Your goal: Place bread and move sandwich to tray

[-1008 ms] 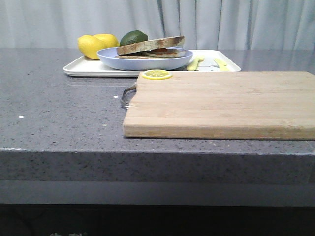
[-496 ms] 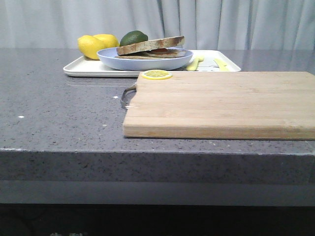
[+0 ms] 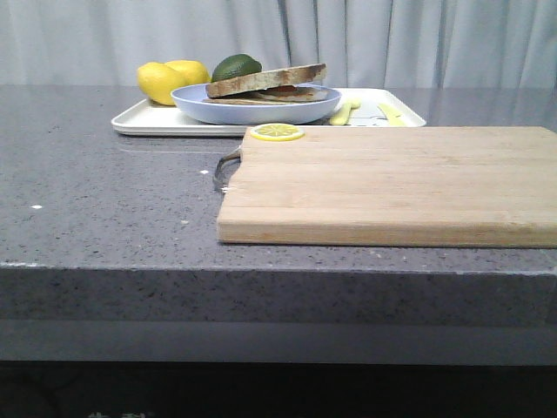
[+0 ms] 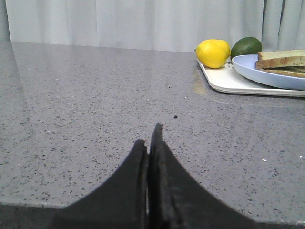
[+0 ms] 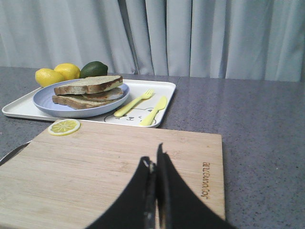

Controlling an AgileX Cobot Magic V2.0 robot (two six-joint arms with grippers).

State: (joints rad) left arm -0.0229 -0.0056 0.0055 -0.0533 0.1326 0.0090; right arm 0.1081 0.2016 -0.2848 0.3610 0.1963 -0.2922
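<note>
Resting: one sandwich (image 5: 88, 92) | one tray (image 5: 164, 97) | two lemons (image 5: 55, 74)

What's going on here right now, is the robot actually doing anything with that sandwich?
Nothing is being handled at this moment. The sandwich sits on a pale blue plate that rests on the tray, beside two lemons and an avocado. The cutting board in front holds only a lemon slice. The left gripper is shut and empty over bare counter, and the right gripper is shut and empty above the board.
</note>
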